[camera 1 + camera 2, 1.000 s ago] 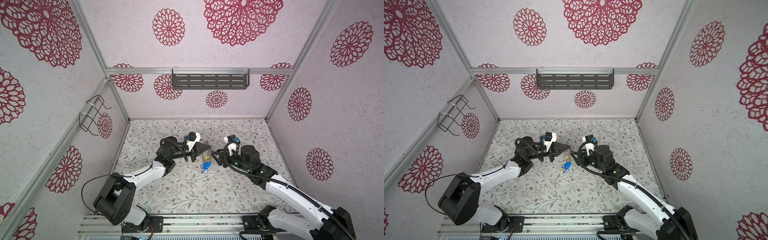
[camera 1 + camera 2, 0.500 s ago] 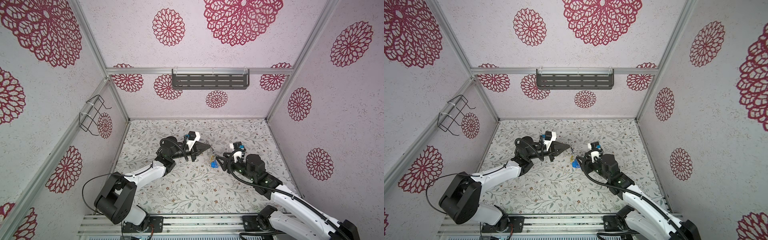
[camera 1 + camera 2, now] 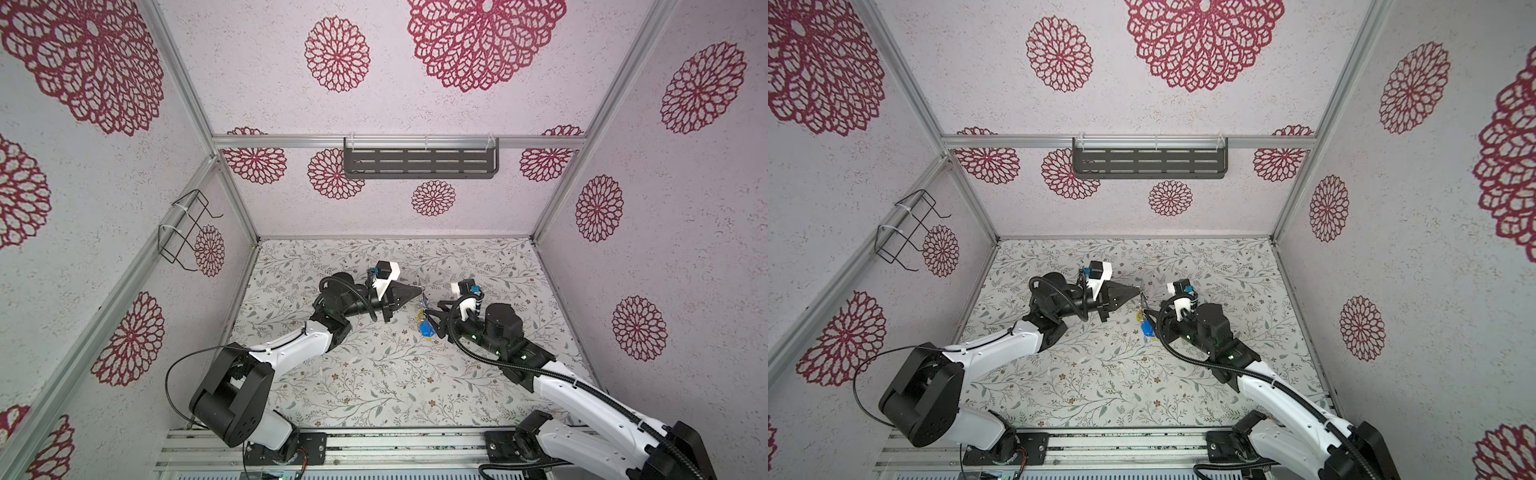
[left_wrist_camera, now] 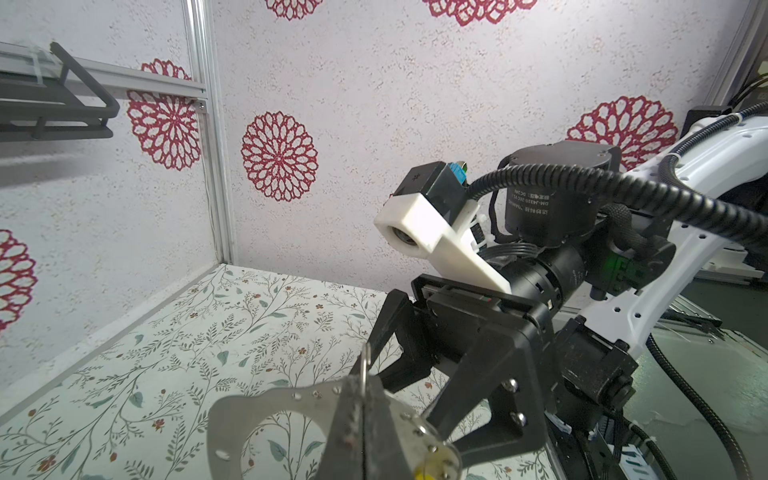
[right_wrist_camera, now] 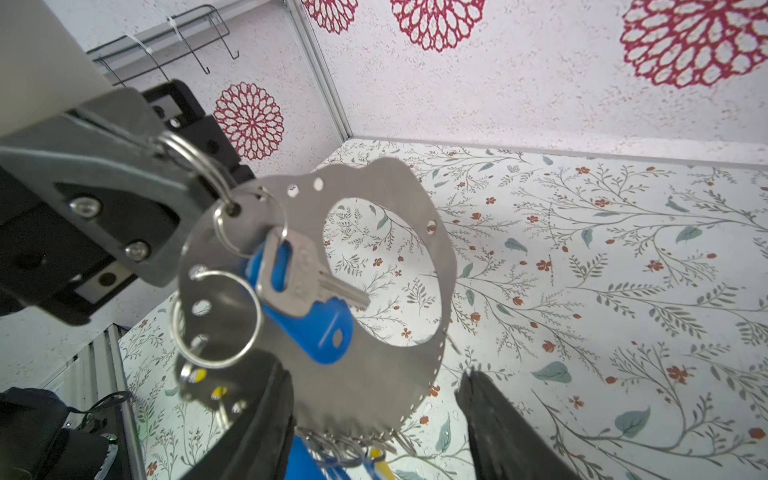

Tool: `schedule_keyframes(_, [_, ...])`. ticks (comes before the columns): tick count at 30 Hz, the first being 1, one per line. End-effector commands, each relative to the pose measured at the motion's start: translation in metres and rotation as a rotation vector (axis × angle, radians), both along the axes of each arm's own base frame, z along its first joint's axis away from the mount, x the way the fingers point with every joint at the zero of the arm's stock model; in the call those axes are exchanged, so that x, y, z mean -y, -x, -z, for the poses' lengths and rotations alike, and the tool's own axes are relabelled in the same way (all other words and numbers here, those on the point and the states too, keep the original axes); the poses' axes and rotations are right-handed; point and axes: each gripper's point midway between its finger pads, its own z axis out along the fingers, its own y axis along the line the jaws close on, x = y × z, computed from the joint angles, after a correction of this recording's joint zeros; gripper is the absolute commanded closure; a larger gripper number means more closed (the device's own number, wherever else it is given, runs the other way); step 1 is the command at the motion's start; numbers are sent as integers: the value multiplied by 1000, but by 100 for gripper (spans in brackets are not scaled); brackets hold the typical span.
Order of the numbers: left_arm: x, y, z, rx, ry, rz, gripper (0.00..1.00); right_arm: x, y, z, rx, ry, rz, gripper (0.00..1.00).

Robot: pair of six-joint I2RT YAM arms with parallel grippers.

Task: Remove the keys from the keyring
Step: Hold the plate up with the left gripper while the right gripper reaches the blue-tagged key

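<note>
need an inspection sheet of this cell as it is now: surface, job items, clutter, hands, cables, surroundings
surface: floral-print tabletop, bare where visible
job's things: keyring hangs in the air from a split ring; keys with blue and yellow tags still on it
clutter: nothing seen
hands: left hand shut on the split ring; right hand open at the keyring's lower rim
cables: black conduit along the right arm; thin black loop by the left arm's base
surroundings: dark slotted shelf on back wall, wire rack on a side wall

free: tabletop [image 3: 374,386] on all sides | obstacle: keyring [image 5: 361,178] hanging between left pincer [image 3: 419,291] and right pincer [image 5: 374,376]
</note>
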Motion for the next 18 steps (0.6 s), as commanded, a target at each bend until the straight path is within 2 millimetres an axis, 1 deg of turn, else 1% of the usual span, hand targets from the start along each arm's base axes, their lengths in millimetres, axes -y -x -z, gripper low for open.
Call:
schedule_keyframes(1, [0, -2, -16, 51, 38, 7, 100, -9, -3, -40, 97, -75, -14, 32])
schedule_keyframes(6, [1, -2, -13, 43, 42, 14, 100, -13, -10, -48, 124, -68, 3, 32])
schedule_keyframes(12, [2, -2, -12, 19, 55, 25, 100, -12, -21, -54, 169, -65, 55, 33])
schedule_keyframes(18, [2, -1, -10, 7, 50, 30, 100, -8, -25, -56, 206, -45, 84, 34])
